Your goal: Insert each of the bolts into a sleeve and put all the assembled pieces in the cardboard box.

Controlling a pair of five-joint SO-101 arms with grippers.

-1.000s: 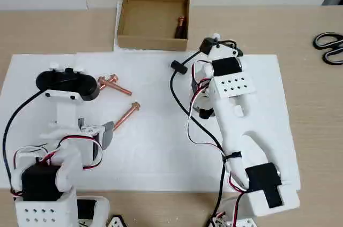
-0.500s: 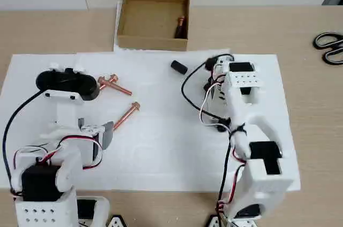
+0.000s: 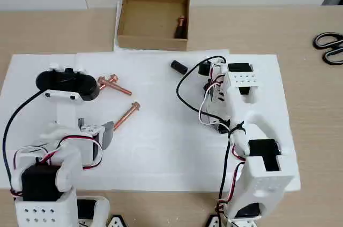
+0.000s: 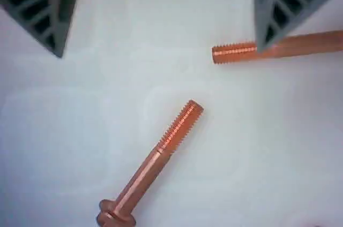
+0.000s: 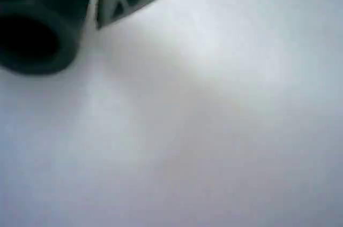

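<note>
Three copper bolts lie on the white sheet: two together (image 3: 114, 84) and one apart (image 3: 127, 114). My left gripper (image 4: 161, 50) hangs open above two of them; one bolt (image 4: 155, 157) lies diagonally in the gap, and another (image 4: 278, 49) runs under one finger. A loose black sleeve (image 3: 178, 67) lies on its side near the box. My right gripper (image 3: 206, 70) sits well to the front and right of it, and holds another black sleeve, whose open end (image 5: 32, 34) shows close up. The cardboard box (image 3: 153, 42) holds one assembled bolt and sleeve (image 3: 181, 27) against its right wall.
The white foam sheet (image 3: 161, 152) covers the middle of the wooden table. Black scissors (image 3: 329, 46) lie at the far right edge. Loose cables (image 3: 187, 104) loop off the right arm over the sheet.
The right arm has drawn back from the box toward its base and folded up, and its gripper now sits well away from the loose sleeve. The left arm and bolts have not moved.
</note>
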